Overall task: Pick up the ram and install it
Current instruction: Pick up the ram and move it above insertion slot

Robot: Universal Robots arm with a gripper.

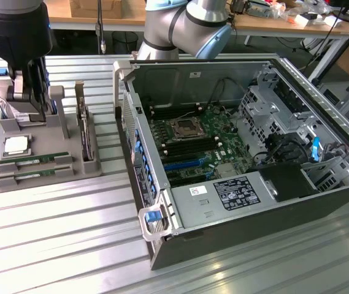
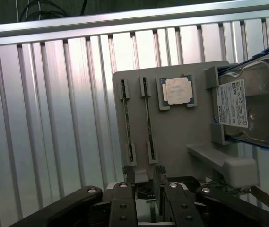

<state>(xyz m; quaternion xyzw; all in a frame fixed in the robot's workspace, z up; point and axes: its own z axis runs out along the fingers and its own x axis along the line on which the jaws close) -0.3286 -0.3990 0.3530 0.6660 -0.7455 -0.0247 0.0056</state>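
Over the tray's (image 2: 181, 132) end edge, hovered with gripper (image 2: 143, 171) part open and empty, short of the ram stick (image 2: 147, 118) beside the chip (image 2: 177, 91), bare table (image 2: 54, 118) alongside.

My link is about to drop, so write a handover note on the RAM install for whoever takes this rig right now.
End effector: open, empty, hovering over the gray holder tray beside the open computer case.
RAM: inner RAM stick and outer RAM stick both lie in their tray slots, untouched.
Done: nothing of the install shows yet.
Left: pick-up, then seating in the motherboard.
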